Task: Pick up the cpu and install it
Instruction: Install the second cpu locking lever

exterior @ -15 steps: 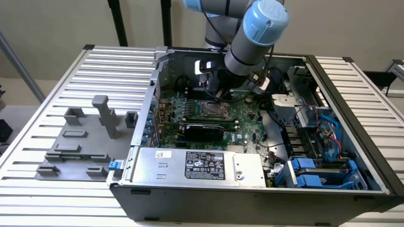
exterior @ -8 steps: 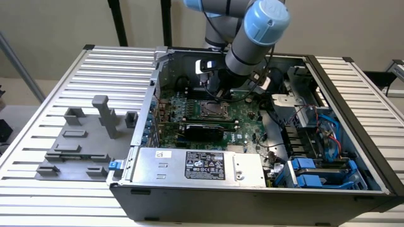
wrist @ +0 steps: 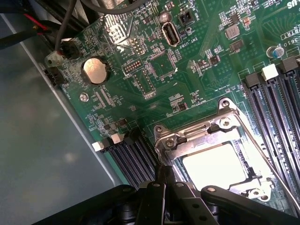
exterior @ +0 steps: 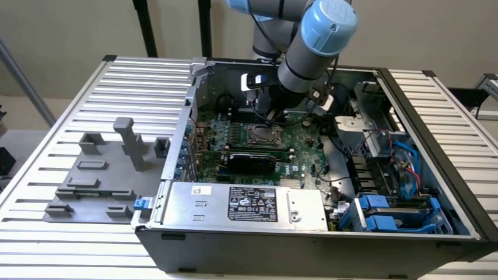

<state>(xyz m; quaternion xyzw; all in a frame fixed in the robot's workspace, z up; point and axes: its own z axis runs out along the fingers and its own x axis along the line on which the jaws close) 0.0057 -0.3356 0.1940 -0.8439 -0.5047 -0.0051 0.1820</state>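
Note:
The cpu (wrist: 219,165), a pale silvery square, lies flat inside the dark metal-framed socket (wrist: 197,136) on the green motherboard (wrist: 187,61). My gripper (wrist: 164,180) is shut, its dark fingers pressed together just beside the socket's frame, with nothing seen between them. In the exterior view the arm reaches down into the open computer case, and the gripper (exterior: 269,118) hangs just above the socket (exterior: 260,135).
A long black expansion card (exterior: 249,157) lies across the board in front of the socket. The power supply (exterior: 241,201) fills the case's near side, and blue drive bays (exterior: 389,213) and cables sit on the exterior view's right. Grey fixtures (exterior: 101,175) stand on the table at its left.

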